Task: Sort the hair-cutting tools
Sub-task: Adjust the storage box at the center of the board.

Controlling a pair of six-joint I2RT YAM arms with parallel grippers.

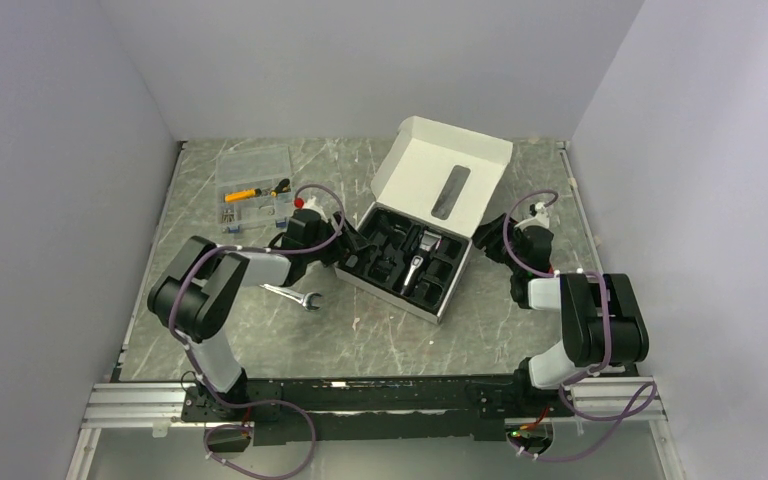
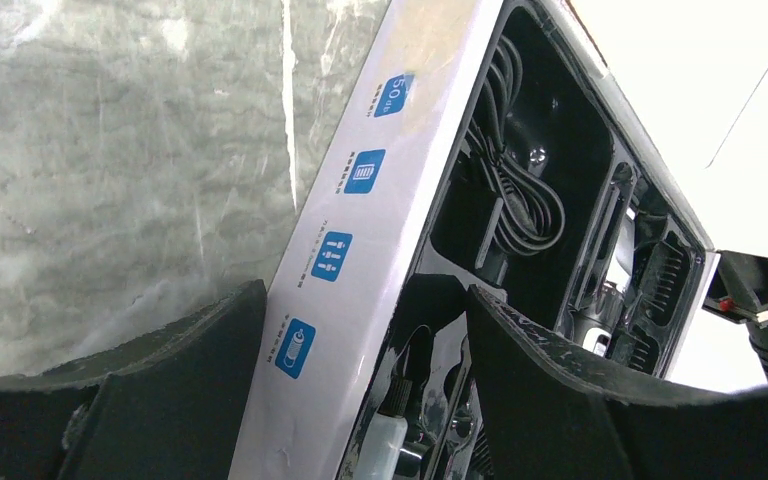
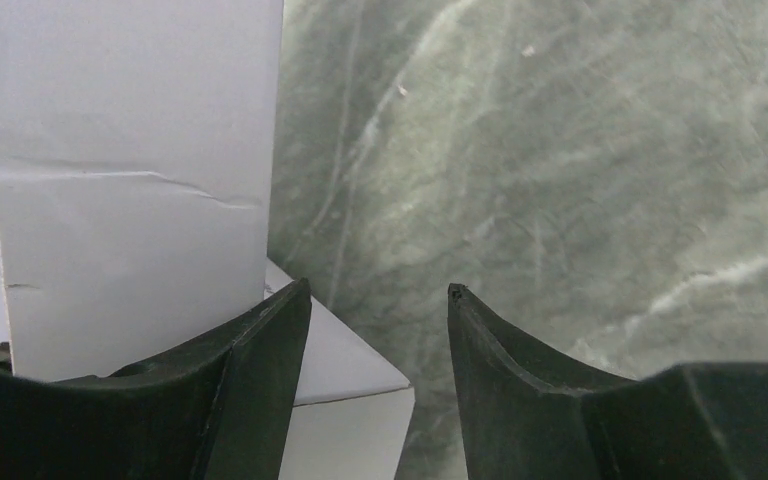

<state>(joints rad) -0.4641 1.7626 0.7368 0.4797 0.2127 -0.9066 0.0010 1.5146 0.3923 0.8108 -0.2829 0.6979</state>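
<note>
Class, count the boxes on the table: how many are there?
2. A white box, lid open, in the centre; a clear organiser box at the far left. None looks hidden.

Top sign: "50" in a blue square (image 2: 392, 95) on the white cardboard box's outer side wall (image 2: 415, 190).
Lower signs: blue battery (image 2: 364, 171), combs (image 2: 331, 256) and bottle (image 2: 295, 347) pictograms.
Small print: unreadable.

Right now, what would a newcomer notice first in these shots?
The open white box mid-table, lid up, its black tray holding the hair clipper and comb attachments. The left jaws are closed on its side wall; the right jaws hang open beside its right side. A silver open-end wrench lies loose left of the box.
</note>
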